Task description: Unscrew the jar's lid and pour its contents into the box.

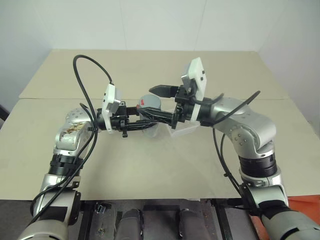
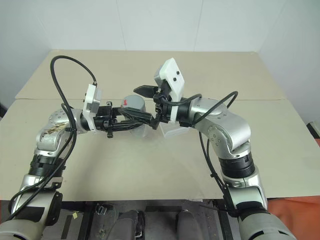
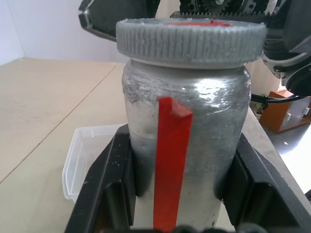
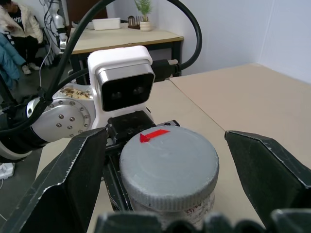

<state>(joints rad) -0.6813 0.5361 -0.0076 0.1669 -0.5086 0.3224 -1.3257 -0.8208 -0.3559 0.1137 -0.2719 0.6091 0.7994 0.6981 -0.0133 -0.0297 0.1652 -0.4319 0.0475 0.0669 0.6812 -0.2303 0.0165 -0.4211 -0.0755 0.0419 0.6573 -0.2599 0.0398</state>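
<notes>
- My left gripper [image 3: 175, 194] clamps the jar [image 3: 187, 126] upright above the table [image 1: 150, 160].
- My right gripper [image 4: 170, 160] gapes wide around the lid [image 4: 168, 165], fingers apart from it.
- The box [image 3: 85, 158] sits just beyond, right of the jar.

you're looking at a lab or office test room: a plain beige desk [image 1: 150, 165] set against bare white walls [image 1: 150, 22]. at about 11 o'clock in the right wrist view stands another desk [image 4: 121, 36] with a potted plant [image 4: 143, 7] and a white tray [image 4: 107, 23]; a person [image 4: 17, 29] sits beside it.
</notes>
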